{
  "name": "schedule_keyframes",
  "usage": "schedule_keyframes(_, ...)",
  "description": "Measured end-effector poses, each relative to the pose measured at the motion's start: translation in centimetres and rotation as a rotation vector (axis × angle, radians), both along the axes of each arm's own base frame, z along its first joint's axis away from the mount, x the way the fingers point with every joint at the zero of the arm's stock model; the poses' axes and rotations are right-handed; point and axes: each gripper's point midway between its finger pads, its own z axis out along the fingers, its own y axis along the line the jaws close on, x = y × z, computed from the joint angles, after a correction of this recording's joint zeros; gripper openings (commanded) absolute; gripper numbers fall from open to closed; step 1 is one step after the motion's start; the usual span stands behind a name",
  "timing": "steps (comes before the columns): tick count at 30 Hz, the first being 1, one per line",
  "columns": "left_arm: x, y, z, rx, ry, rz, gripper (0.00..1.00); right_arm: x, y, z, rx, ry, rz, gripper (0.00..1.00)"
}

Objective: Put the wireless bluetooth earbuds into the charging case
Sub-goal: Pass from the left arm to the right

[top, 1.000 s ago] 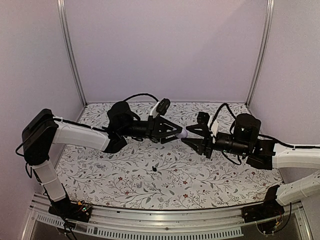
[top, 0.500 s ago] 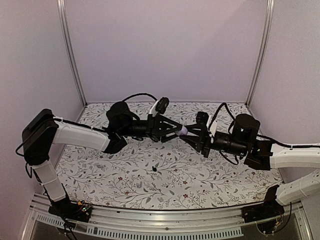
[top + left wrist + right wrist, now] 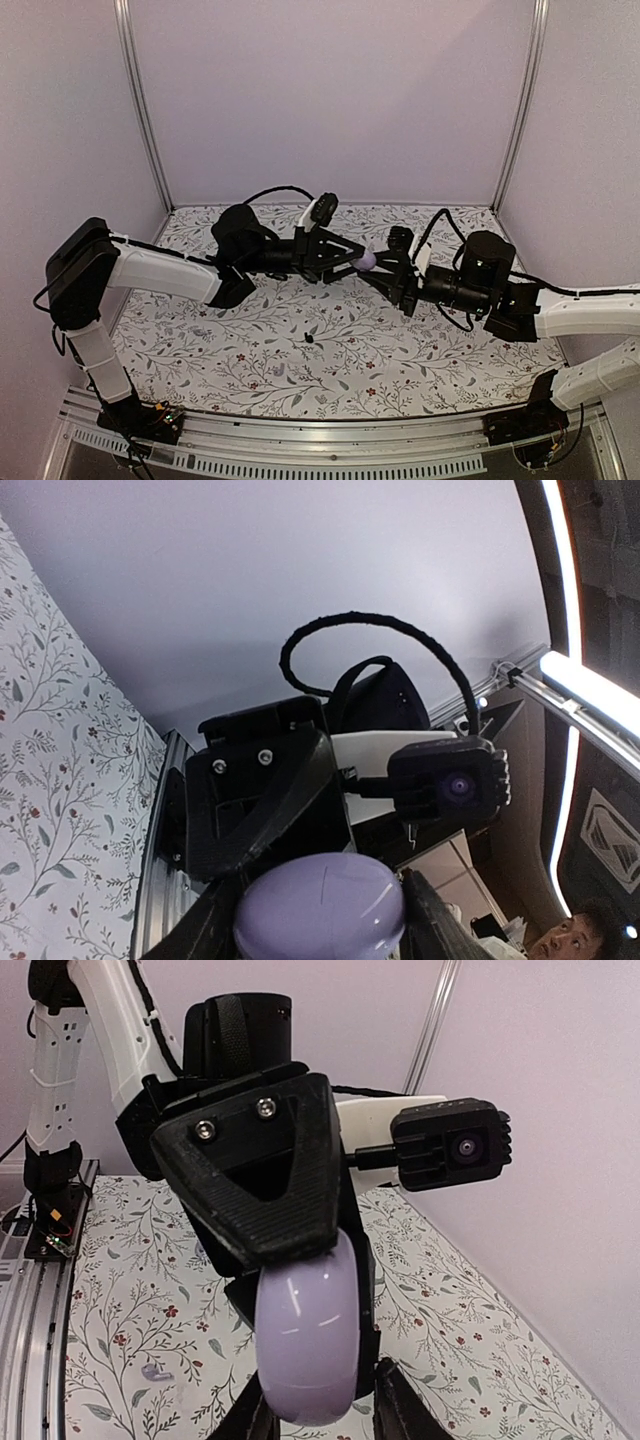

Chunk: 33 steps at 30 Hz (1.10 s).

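Left pincer (image 3: 357, 262) clamped lavender charging case (image 3: 367, 261), held mid-air above floral counter (image 3: 250, 375). Right pincer (image 3: 376, 270) fingers hugged case's other end; couldn't tell whether gripping. One lavender earbud (image 3: 309, 338) lay on counter, well apart.

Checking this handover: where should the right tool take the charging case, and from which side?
Probably the rounded end of the charging case that sticks out past the left tool, coming head-on from opposite that tool. Its fingers cover two faces, so the right tool should pinch across the bare sides.
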Motion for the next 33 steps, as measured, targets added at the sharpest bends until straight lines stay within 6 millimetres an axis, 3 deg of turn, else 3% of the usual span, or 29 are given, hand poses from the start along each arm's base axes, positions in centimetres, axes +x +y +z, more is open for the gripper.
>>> schedule_keyframes(16,-0.14,-0.16,0.37,-0.014,0.005,0.007,0.26,-0.01,-0.20,0.20,0.011,-0.055,-0.005,0.26)
schedule_keyframes(18,-0.14,-0.19,0.38,-0.014,0.009,0.008,0.26,-0.01,-0.23,0.18,0.012,-0.059,-0.006,0.28)
schedule_keyframes(21,-0.15,-0.21,0.41,-0.016,0.009,0.009,0.26,-0.05,-0.23,0.22,0.014,-0.063,-0.005,0.39)
schedule_keyframes(33,-0.12,-0.21,0.88,-0.037,-0.002,0.021,0.26,-0.49,-0.06,0.77,0.039,-0.058,0.013,0.39)
